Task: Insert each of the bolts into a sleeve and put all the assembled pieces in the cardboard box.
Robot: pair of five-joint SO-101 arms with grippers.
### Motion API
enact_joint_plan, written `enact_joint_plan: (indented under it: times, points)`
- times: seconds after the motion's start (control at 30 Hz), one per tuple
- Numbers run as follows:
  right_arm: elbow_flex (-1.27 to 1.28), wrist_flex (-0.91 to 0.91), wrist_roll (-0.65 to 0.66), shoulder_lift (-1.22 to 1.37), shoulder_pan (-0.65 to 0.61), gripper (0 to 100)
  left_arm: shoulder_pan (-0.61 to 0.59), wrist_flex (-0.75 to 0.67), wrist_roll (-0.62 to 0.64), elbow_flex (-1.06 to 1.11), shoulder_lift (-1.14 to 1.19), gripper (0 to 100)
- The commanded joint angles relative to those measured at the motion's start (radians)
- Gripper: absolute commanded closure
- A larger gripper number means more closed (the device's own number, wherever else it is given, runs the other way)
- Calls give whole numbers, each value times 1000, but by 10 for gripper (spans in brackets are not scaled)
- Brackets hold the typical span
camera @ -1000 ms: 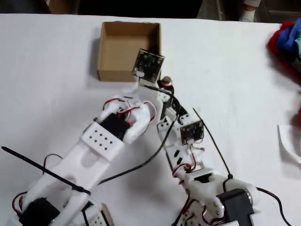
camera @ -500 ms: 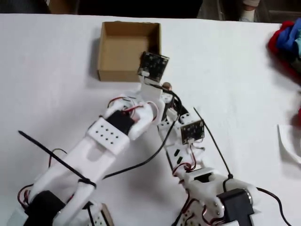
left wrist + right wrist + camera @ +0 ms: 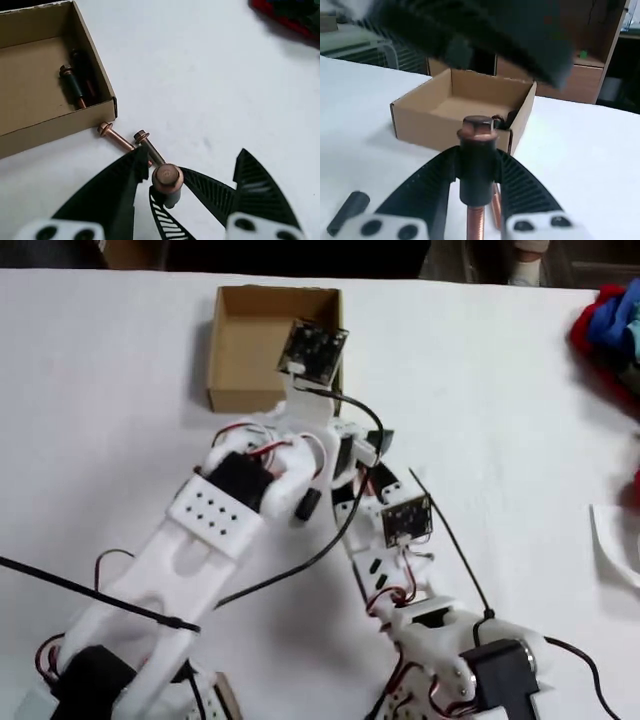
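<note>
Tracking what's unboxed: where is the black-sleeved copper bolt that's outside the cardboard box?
In the right wrist view, the black-sleeved copper bolt stands upright in the right gripper, before the brown cardboard box; two bare copper bolts lie close by.

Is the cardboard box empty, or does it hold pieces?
Not empty. The cardboard box holds sleeved bolts lying on its floor against one wall, seen in the left wrist view.
</note>
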Motion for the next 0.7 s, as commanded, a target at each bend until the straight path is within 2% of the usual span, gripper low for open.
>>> enact_joint_plan:
  times: [0.0, 0.1, 0.2, 0.33, 0.4, 0.53, 0.67]
  points:
    - [-35, -1, 6, -45, 4, 978, -11, 0, -6, -51, -8, 718]
    - [-35, -1, 6, -45, 4, 978, -46, 0, -2, -76, -43, 719]
    - [-35, -1, 0, -45, 5, 978, -155, 8, -2, -133, -94, 745]
    - [-35, 1, 0, -45, 5, 978, -285, 143, -8, -159, -130, 818]
    - [-37, 1, 0, -45, 5, 978, -334, 224, -14, -142, -130, 823]
    - [-74, 54, 0, -45, 5, 978, -436, 244, -158, -59, -130, 823]
    - [-183, 243, -2, -47, -1, 978, -514, 245, -259, 18, -132, 825]
